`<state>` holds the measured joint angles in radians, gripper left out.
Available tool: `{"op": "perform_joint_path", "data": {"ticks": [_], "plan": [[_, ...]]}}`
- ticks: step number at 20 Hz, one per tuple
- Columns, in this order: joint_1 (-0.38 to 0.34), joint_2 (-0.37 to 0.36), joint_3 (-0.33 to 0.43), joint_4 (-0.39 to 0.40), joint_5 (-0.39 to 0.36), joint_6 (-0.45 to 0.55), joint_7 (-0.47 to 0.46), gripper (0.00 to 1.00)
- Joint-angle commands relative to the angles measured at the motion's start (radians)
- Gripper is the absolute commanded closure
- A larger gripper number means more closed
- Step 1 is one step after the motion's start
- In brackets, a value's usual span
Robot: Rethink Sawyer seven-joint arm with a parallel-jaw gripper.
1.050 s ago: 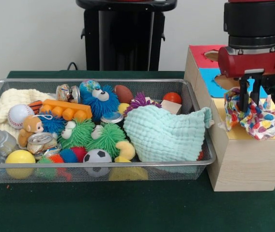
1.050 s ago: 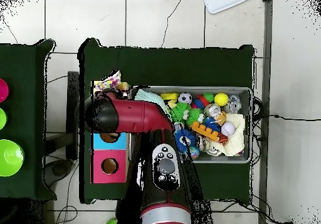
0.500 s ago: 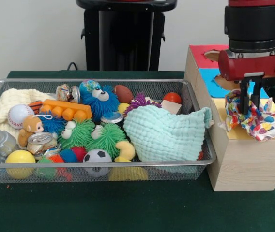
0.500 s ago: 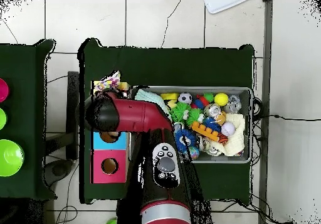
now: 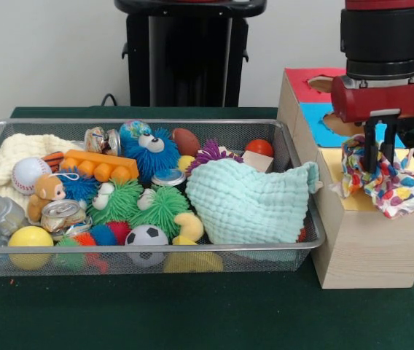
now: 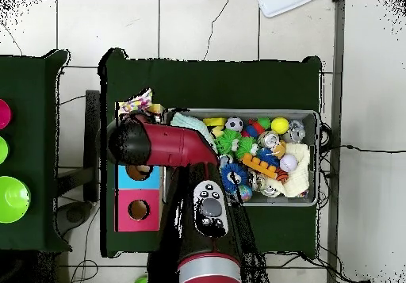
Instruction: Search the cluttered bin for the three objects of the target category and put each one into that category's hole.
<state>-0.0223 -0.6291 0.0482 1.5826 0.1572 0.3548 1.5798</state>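
Front view shows the end effector [image 5: 379, 164] hanging straight down over the yellow section of the wooden sorting box [image 5: 367, 248], its two dark fingers [image 5: 369, 149] set close together and pinched on the multicoloured patterned cloth [image 5: 385, 182], which is bunched up on the box top and spills a little over the box's near edge. Behind the yellow section the box top turns blue and then red, each with a cut-out hole partly hidden by the red arm [image 5: 382, 87]. To the left of the box, and touching its side, sits the wire mesh bin [image 5: 149, 251] on the green desk [image 5: 192, 313]. Inside the bin a mint green cloth [image 5: 247, 200] is heaped at the end nearest the box, and a cream cloth [image 5: 14, 157] lies at the opposite end. Between them are a blue furry toy [image 5: 149, 149], green spiky toys [image 5: 138, 204], an orange block [image 5: 99, 165], a baseball [image 5: 30, 173], a small football [image 5: 146, 235], a yellow ball [image 5: 29, 238] and a crushed can [image 5: 61, 214]. Overhead view shows the arm [image 6: 170, 145] reaching across to the box, with the patterned cloth [image 6: 137, 103] showing just beyond it at the box's yellow end, beside the bin [image 6: 317, 157]
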Motion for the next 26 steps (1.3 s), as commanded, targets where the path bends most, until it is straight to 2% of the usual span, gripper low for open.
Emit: {"op": "perform_joint_path", "data": {"ticks": [1, 7, 19, 22, 26], "plan": [[0.001, 0.054, 0.077, 0.091, 0.071, 0.055, 0.231, 1.00], [0.012, 0.057, 0.071, 0.110, 0.090, 0.036, 0.234, 1.00], [0.057, 0.097, 0.011, 0.085, 0.077, 0.072, 0.222, 1.00], [0.073, 0.121, -0.017, 0.071, 0.073, 0.087, 0.228, 1.00], [0.117, 0.177, -0.096, 0.005, 0.039, 0.130, 0.214, 1.00]]}}
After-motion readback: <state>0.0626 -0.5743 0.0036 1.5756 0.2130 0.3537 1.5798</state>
